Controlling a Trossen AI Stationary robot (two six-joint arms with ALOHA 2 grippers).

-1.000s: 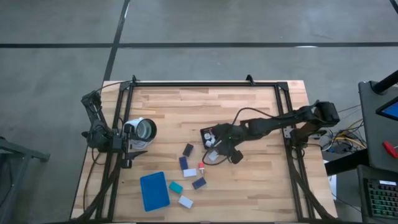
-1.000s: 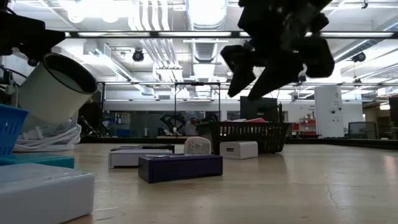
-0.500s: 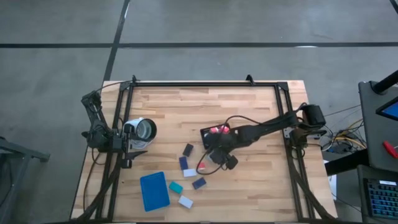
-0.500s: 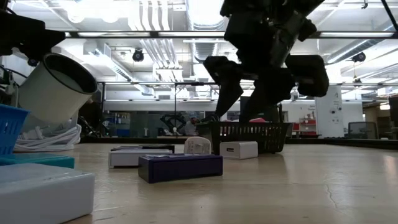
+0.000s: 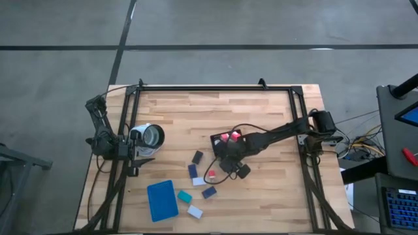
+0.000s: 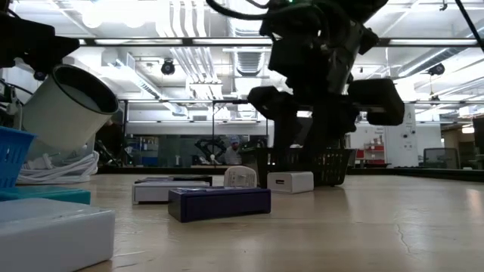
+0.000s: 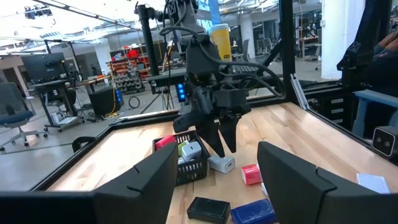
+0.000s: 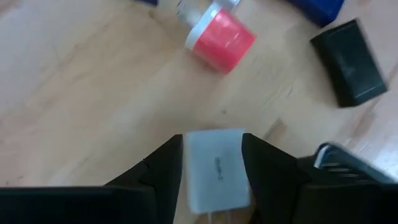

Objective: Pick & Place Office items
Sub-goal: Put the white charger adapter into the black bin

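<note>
My right gripper [image 5: 225, 163] [image 8: 214, 168] points down, open, just on the near side of the black mesh basket [image 5: 223, 139]. Its fingers stand on either side of a small white block [image 8: 214, 171] [image 7: 222, 164] that lies flat on the table. A red piece [image 8: 221, 37] [image 5: 211, 175] lies close by. Navy [image 5: 192, 171], teal [image 5: 185, 196] and white [image 5: 194, 211] blocks lie toward the near left. My left gripper [image 7: 217, 149] waits open at the table's left edge [image 5: 138, 158]. My right gripper comes at the white block from above, one finger [image 8: 165, 171] by each long side [image 8: 189, 174]. I cannot tell whether the fingers touch it. The block lies flat on the table.
The basket [image 7: 186, 163] holds pink, green and white pieces. A black block [image 8: 351, 62] and a navy block [image 5: 209, 192] lie near the gripper. The flat blue tray [image 5: 162, 200] sits at the near left. A white cylinder [image 5: 150, 136] sits by the left arm. The table right of the basket is bare wood.
My right gripper has come down from well above the table, beside the basket, until its fingers stand around the white block. The arm has drawn in a little toward the table's near side. The blocks have stayed where they were.
</note>
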